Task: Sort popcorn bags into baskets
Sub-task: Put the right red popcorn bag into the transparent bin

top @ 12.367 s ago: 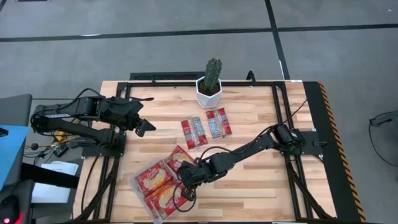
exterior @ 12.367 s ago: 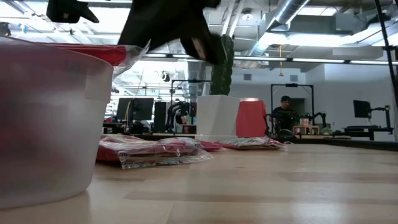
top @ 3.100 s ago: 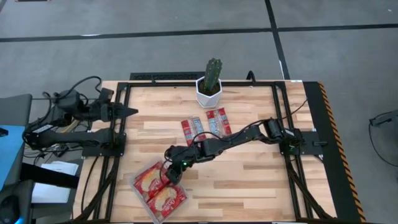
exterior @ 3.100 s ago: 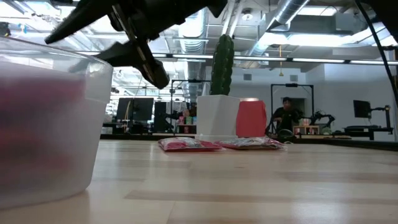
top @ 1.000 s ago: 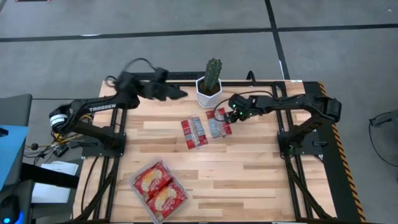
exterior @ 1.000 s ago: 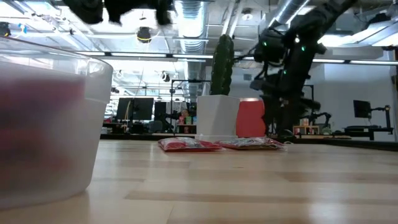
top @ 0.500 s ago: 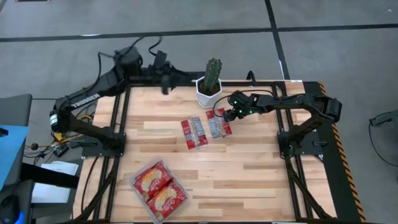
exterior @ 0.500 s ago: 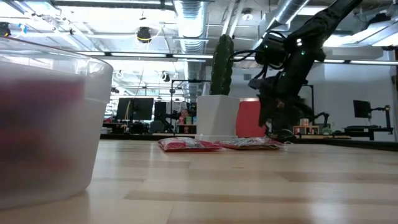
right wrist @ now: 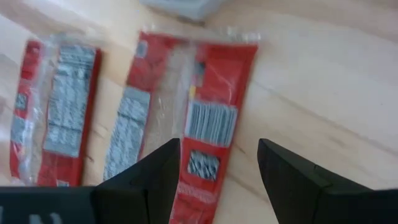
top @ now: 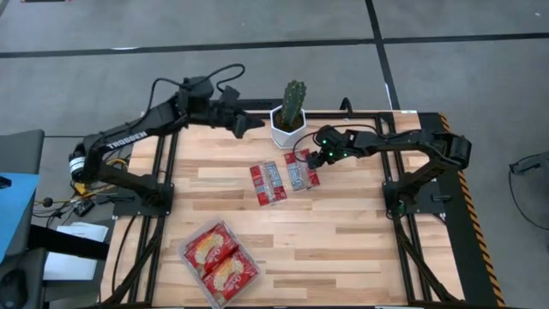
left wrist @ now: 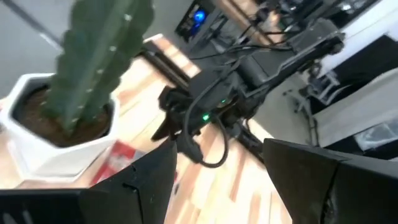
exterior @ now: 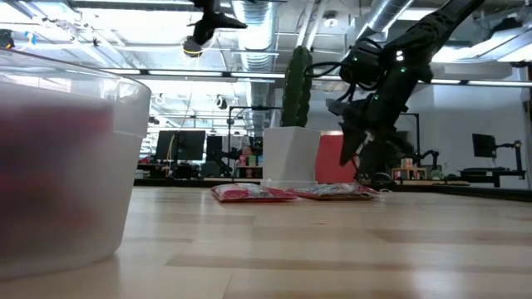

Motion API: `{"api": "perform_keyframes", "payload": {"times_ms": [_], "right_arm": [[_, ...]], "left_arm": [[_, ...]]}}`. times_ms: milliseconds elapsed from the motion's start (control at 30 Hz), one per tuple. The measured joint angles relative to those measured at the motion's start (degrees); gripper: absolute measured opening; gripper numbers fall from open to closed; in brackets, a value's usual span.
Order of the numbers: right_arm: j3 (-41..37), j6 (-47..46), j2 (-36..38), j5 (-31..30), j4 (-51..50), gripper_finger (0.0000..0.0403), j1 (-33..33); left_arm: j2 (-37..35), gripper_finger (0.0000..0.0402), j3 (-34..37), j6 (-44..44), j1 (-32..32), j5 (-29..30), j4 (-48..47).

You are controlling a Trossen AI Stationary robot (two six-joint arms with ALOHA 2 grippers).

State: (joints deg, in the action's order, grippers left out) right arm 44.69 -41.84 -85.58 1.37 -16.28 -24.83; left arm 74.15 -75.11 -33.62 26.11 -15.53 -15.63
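Right gripper (top: 310, 160), jaws parted and empty, is hovering over two slim bags (top: 284, 178) mid-table; left gripper (top: 246, 124), jaws parted, empty, is hanging left of the cactus (top: 294, 101); tray (top: 220, 262) is sitting near-left, holding larger bags

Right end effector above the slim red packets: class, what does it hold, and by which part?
Nothing: the right end effector hangs open above a slim red silver-middled packet, not touching it.

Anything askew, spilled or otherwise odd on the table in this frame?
Nothing is spilled or damaged. The clear plastic tray of larger red popcorn bags sits skewed to the table edges, at the front left. Two slim red packets lie flat mid-table; the open right gripper hovers over them. The left gripper hangs near the cactus pot.
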Motion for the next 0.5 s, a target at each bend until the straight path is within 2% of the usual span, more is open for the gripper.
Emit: {"api": "perform_keyframes", "payload": {"times_ms": [233, 367, 500], "right_arm": [[0.00, 0.20, 0.00, -1.32, -0.65, 0.0240, 1.28], [0.00, 1.76, 0.00, -3.49, -0.22, 0.0240, 1.17], [0.00, 1.81, 0.00, -3.12, 0.27, 0.0240, 1.18]], "left_arm": [[-0.01, 0.0229, 6.71, -2.74, -0.42, -0.51, 12.64], [0.02, 0.0229, 7.08, -5.56, -0.35, -0.63, 13.80], [0.00, 0.0229, 7.08, -9.20, -0.21, -0.78, 15.16]]}}
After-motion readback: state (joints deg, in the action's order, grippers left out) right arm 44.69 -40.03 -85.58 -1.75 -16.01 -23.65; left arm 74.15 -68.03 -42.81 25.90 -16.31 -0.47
